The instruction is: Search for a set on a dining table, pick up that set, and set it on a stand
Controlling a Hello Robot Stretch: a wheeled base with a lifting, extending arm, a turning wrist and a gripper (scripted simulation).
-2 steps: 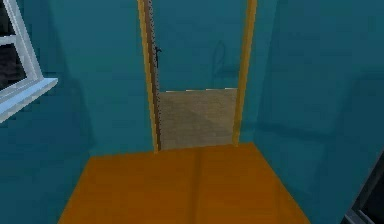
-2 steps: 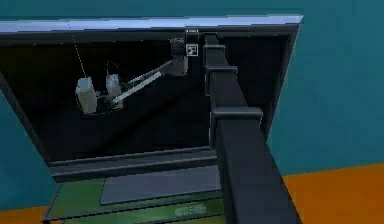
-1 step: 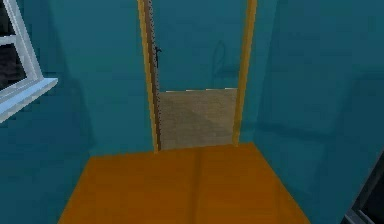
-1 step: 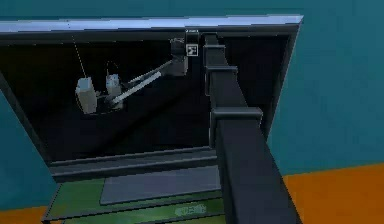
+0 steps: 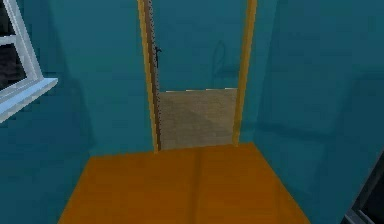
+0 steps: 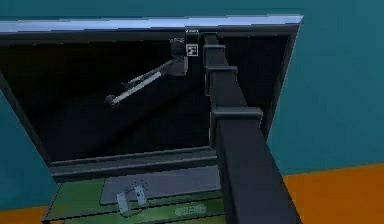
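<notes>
Orange floor (image 5: 180, 185) lies closest in the forward view, spreading across the 6 o'clock part; beyond it, at 12 o'clock, a doorway (image 5: 198, 100) with an orange frame opens in the teal wall, and a window (image 5: 15, 60) sits at 9 o'clock

In the arm side view the arm (image 6: 245, 150) climbs as a dark bar from 6 o'clock to the white marker squares (image 6: 190, 48) near 12 o'clock. From there the gripper (image 6: 112, 100) points toward 8 o'clock, in front of the black screen of the set (image 6: 90, 135), a wide flat television with a grey frame. The gripper has nothing between its fingers, and the screen lies right behind them. The set stands upright, and below its lower edge at 7 o'clock sits a grey-green base (image 6: 170, 185), with the same orange floor showing at 4 o'clock

By its look, the set should be stiff, broad and top-heavy, awkward for two thin fingers. The screen is likely slick and fragile, so pressing on it risks damage or a slip. A hold on the frame's edge or low near the base seems safer, keeping the panel upright so it does not swing or tip
</notes>
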